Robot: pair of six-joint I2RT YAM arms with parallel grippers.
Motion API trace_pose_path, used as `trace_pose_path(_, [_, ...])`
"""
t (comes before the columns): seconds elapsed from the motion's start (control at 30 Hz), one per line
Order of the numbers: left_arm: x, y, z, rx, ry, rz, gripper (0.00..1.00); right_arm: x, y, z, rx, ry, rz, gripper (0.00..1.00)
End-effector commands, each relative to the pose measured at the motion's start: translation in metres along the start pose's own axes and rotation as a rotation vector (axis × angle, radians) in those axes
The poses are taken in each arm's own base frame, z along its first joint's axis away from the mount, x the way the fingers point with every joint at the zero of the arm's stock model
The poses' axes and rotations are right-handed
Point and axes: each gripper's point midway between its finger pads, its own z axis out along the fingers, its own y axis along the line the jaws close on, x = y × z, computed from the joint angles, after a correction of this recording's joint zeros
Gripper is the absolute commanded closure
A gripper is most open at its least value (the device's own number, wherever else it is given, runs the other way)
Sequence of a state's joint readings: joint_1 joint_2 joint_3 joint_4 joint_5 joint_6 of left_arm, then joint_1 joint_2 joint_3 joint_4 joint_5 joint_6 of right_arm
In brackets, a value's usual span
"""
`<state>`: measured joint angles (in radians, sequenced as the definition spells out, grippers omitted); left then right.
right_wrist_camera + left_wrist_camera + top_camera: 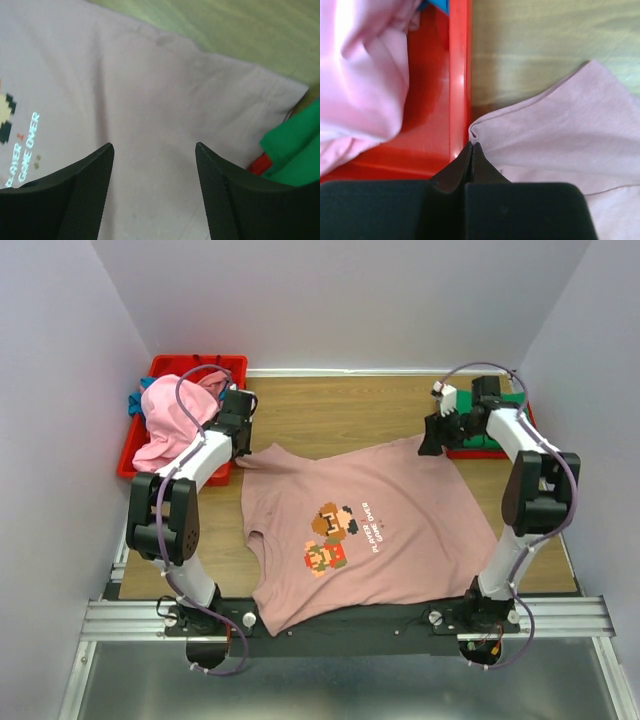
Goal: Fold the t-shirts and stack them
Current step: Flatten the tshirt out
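Observation:
The dusty-pink t-shirt [380, 530] with the pixel game print lies spread flat on the wooden table, hem hanging over the near edge. My left gripper [240, 452] is shut on its far left sleeve corner [560, 135], right beside the red bin; the fingertips [471, 146] pinch the cloth edge. My right gripper [432, 440] is open and empty, hovering just above the shirt's far right part [150, 90]. A brighter pink tee [170, 415] is heaped in the bin over a blue one [133, 400]. A green tee [295, 145] lies in a second red bin [257, 164] at the far right.
One red plastic bin [160, 370] stands at the far left corner; its rim [459, 75] is right next to my left fingers. Bare wood [340, 410] shows behind the shirt. White walls close in the table on three sides.

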<state>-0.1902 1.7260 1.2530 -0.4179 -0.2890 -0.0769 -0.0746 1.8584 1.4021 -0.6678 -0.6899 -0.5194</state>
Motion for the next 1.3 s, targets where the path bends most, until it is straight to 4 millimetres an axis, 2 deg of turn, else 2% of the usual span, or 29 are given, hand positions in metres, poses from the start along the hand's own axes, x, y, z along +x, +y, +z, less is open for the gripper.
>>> trace_pose_path(0.0, [-0.019,0.033,-0.024,-0.121,-0.106,-0.071,1.00,-0.023,-0.027,0.019,0.117,0.032,-0.010,0.28])
trace_pose_path(0.07, [-0.030,0.046,-0.039,-0.139,-0.163,-0.107,1.00,-0.035,-0.039,0.030,0.150,0.037,0.004,0.31])
trace_pose_path(0.2, [-0.034,0.062,-0.054,-0.163,-0.220,-0.140,1.00,-0.037,-0.067,0.042,0.232,0.067,0.034,0.37])
trace_pose_path(0.23, [-0.033,0.064,-0.054,-0.167,-0.226,-0.144,1.00,-0.042,-0.064,0.049,0.249,0.080,0.017,0.38])
trace_pose_path(0.37, [-0.035,0.066,-0.062,-0.157,-0.260,-0.156,1.00,-0.040,-0.078,0.058,0.291,0.105,0.013,0.41])
trace_pose_path(0.5, [-0.037,0.062,-0.061,-0.130,-0.263,-0.151,1.00,-0.046,-0.074,0.072,0.249,0.099,-0.013,0.41])
trace_pose_path(0.63, [-0.036,0.058,-0.057,-0.108,-0.255,-0.146,1.00,-0.064,-0.065,0.094,0.160,0.046,0.007,0.41])
trace_pose_path(0.67, [-0.036,0.057,-0.056,-0.105,-0.255,-0.146,1.00,-0.059,-0.067,0.107,0.144,0.057,0.029,0.41])
trace_pose_path(0.7, [-0.035,0.057,-0.056,-0.105,-0.253,-0.144,1.00,-0.075,-0.070,0.106,0.148,0.022,0.039,0.41])
trace_pose_path(0.77, [-0.034,0.056,-0.055,-0.104,-0.251,-0.144,1.00,-0.083,-0.075,0.118,0.134,0.004,0.055,0.41])
trace_pose_path(0.87, [-0.034,0.056,-0.055,-0.099,-0.253,-0.143,1.00,-0.086,-0.072,0.128,0.107,-0.004,0.082,0.41])
trace_pose_path(1.1, [-0.036,0.054,-0.056,-0.087,-0.257,-0.142,1.00,-0.074,-0.065,0.148,0.072,0.028,0.093,0.42])
trace_pose_path(1.2, [-0.035,0.053,-0.055,-0.082,-0.255,-0.141,1.00,-0.068,-0.060,0.155,0.056,0.042,0.098,0.48])
trace_pose_path(1.27, [-0.036,0.053,-0.057,-0.082,-0.260,-0.142,1.00,-0.067,-0.059,0.158,0.052,0.047,0.099,0.56])
